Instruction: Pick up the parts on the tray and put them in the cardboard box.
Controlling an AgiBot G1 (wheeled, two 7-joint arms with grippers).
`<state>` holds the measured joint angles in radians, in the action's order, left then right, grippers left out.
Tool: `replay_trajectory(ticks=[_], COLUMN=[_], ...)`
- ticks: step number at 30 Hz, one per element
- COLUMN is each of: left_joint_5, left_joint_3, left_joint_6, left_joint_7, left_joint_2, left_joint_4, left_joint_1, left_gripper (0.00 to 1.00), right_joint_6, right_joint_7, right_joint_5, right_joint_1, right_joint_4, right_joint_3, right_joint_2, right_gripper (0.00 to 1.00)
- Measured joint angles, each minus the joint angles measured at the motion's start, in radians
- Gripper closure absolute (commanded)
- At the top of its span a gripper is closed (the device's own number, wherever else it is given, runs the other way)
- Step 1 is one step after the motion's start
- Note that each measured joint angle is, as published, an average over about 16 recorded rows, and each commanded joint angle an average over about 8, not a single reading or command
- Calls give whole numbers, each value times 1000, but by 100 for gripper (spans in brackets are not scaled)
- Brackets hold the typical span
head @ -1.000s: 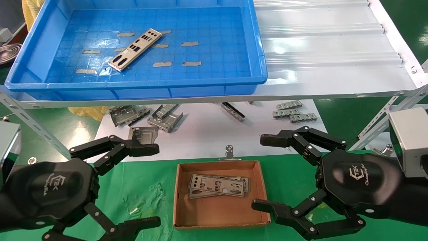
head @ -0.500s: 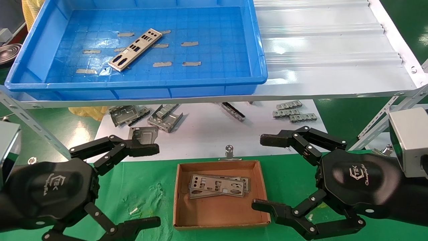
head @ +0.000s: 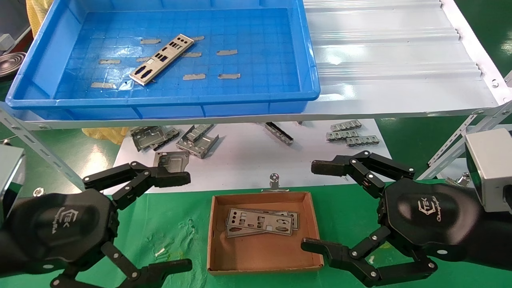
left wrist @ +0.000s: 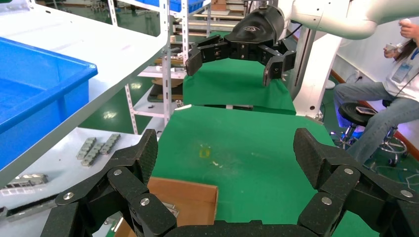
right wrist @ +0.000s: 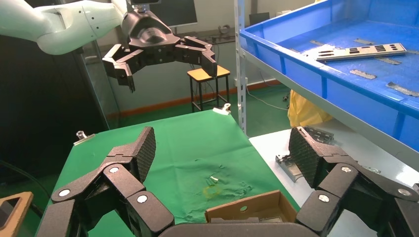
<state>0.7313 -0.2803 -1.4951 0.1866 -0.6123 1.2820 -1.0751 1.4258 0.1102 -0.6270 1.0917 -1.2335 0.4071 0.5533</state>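
Observation:
One silver-grey part (head: 162,59) lies slantwise on the floor of the blue tray (head: 160,105) at the upper left, and also shows in the right wrist view (right wrist: 360,51). Flat parts (head: 260,223) lie stacked in the brown cardboard box (head: 262,256) on the green cloth. My left gripper (head: 189,221) hovers open to the box's left, nothing between its fingers (left wrist: 227,153). To the right of the box my right gripper (head: 309,205) is held open and empty too (right wrist: 222,148). Both are well below and nearer than the tray.
The tray rests on a white corrugated shelf (head: 392,60). Bent grey brackets (head: 176,140) and small grey strips (head: 352,134) lie on a white sheet under it. Slanted shelf struts (head: 40,156) flank both arms. A seated person (left wrist: 390,108) is off to one side.

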Motion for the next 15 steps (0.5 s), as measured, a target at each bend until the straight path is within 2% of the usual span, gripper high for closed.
replay_trajectory(ticks=[15], left_joint_5=[0], left_joint_3=[0], left_joint_6=[0], left_joint_7=[0], left_joint_2=[0], left_joint_4=[0], left_joint_1=[0], left_gripper=[0], right_joint_6=[0], right_joint_7=[0], right_joint_5=[0], right_joint_1=[0], right_joint_4=[0], right_joint_3=[0], right_joint_2=[0], right_gripper=[0])
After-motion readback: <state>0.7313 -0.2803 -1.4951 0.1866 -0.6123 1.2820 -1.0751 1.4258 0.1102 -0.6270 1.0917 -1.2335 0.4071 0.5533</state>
